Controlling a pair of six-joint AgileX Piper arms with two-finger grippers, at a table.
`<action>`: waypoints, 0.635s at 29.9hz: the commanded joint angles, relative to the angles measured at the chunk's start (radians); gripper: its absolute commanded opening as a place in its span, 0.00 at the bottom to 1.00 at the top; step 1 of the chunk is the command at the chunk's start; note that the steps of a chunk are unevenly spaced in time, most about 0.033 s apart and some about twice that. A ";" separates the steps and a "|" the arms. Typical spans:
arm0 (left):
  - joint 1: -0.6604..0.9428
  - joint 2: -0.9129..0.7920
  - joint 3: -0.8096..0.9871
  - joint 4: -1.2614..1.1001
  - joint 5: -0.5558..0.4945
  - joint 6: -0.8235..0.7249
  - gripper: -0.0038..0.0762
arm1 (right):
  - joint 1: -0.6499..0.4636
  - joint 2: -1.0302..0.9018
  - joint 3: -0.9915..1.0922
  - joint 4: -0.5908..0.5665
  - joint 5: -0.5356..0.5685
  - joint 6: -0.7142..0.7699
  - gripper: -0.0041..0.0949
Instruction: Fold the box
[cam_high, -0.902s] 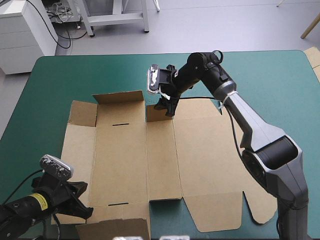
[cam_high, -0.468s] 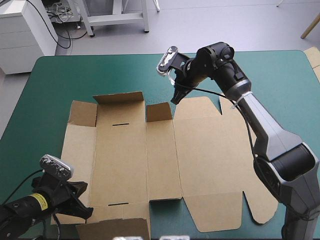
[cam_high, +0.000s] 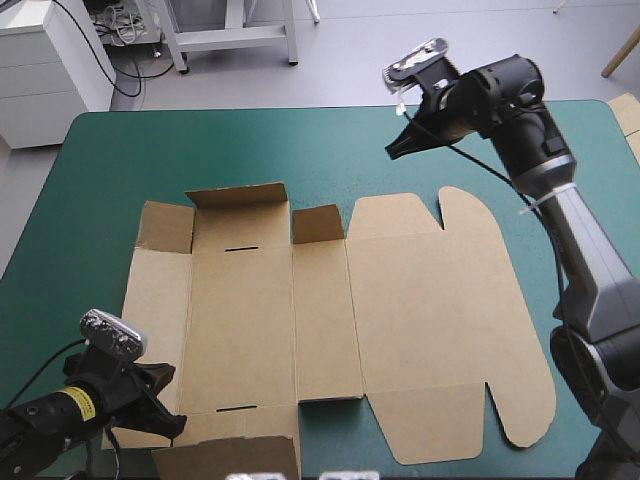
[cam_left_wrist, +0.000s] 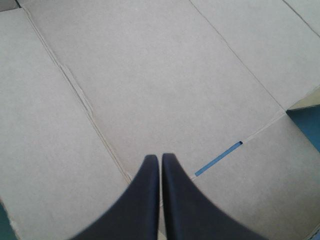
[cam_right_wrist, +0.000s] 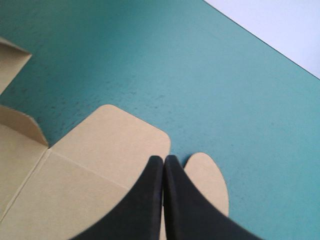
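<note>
**Box spread flat, both end effectors pressed together**

High view: box (cam_high: 420, 320) open across the mid-surface (cam_high: 130, 150), far-left flaps (cam_high: 240, 208) raised, bare room along the far and right edges. Right end effector (cam_high: 392, 152) beyond the box's far edge, apart from it. Left end effector (cam_high: 170, 402) over the near-left corner.

Left wrist view: left end effector (cam_left_wrist: 160, 158) pressed together above bare board, slot (cam_left_wrist: 218, 165) just ahead.

Right wrist view: right end effector (cam_right_wrist: 164, 159) pressed together above rounded tabs (cam_right_wrist: 120, 140), open surface (cam_right_wrist: 150, 60) ahead.

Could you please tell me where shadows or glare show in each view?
High view: no glare on the box, a shadow along its near edge; left wrist view: box evenly lit around the left gripper; right wrist view: teal-green cover evenly lit beyond the right gripper.
</note>
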 joint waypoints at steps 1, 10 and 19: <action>-0.008 0.004 -0.036 -0.013 -0.050 -0.003 0.04 | -0.077 -0.091 0.003 0.006 -0.042 0.038 0.02; -0.008 0.004 -0.048 -0.013 -0.056 -0.003 0.04 | -0.217 -0.260 0.303 0.041 -0.042 0.030 0.02; -0.008 0.053 -0.214 -0.011 -0.042 -0.011 0.04 | -0.248 -0.492 0.688 0.084 -0.077 0.027 0.02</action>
